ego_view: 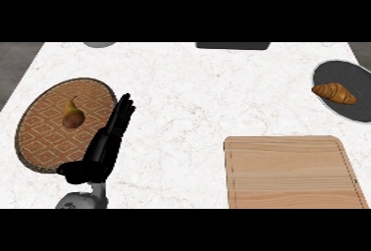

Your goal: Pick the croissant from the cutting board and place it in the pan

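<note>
While I watch through the head view, the croissant (334, 93) lies inside the dark grey pan (357, 111) at the far right of the white marble counter (196, 93), resting toward the pan's left half, its golden-brown crust plain against the dark surface. Part of the pan runs off the right edge of my view.

Nearer to me, the wooden cutting board (290, 171) sits at the lower right with bare wood showing across its top. It is well apart from the pan, with a strip of counter between them.

On my left, the robot's left hand (109, 142) stands at the lower left, its black fingers (123, 110) straight, held close together and pointing away from me, holding nothing. The grey forearm (83, 200) comes in from the lower edge beneath it. The hand is just beside the right rim of a round woven placemat (43, 142), patterned in orange-brown diamonds, and seems to overlap that rim slightly.

A pear (73, 116), brownish with a yellow neck, lies on the placemat's upper part, to the left of the fingers and apart from them.

I see no right hand anywhere in the view. At the counter's far edge a dark rectangular object (233, 45) and a small grey rounded shape (99, 44) are cut off; I cannot tell what they are.
</note>
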Robot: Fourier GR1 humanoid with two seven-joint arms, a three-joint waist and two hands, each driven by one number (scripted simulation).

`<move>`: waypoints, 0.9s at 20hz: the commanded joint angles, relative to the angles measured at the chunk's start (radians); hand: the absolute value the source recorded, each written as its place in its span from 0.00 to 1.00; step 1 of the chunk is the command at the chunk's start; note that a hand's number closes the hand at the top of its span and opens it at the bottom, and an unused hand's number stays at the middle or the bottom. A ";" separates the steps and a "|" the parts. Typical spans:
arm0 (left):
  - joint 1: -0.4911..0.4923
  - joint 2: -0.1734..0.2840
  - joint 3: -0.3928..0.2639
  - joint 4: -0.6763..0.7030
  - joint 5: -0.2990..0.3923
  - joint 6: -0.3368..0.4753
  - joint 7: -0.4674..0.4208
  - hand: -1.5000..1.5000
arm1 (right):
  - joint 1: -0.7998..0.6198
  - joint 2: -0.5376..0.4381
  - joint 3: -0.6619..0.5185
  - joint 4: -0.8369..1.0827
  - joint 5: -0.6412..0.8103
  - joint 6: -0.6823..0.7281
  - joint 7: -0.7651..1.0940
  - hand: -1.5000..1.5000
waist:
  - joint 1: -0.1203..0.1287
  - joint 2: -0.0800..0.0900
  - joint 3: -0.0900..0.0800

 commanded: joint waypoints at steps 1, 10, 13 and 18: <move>0.020 0.011 0.005 -0.016 0.017 -0.020 -0.001 0.50 | 0.060 -0.023 0.010 -0.017 0.003 0.129 -0.097 0.00 | 0.002 -0.002 0.000; 0.002 -0.012 -0.001 -0.003 -0.005 0.010 0.001 0.50 | 0.145 -0.029 0.033 -0.060 0.006 0.143 -0.176 0.00 | -0.011 -0.006 0.001; 0.026 0.012 0.015 -0.006 0.010 -0.013 -0.014 0.50 | 0.167 -0.035 0.040 -0.058 0.005 0.154 -0.176 0.00 | -0.007 -0.008 0.000; 0.012 0.018 0.016 -0.008 0.012 -0.023 -0.003 0.50 | 0.150 -0.002 0.057 -0.075 0.011 0.073 -0.175 0.00 | -0.004 -0.009 -0.001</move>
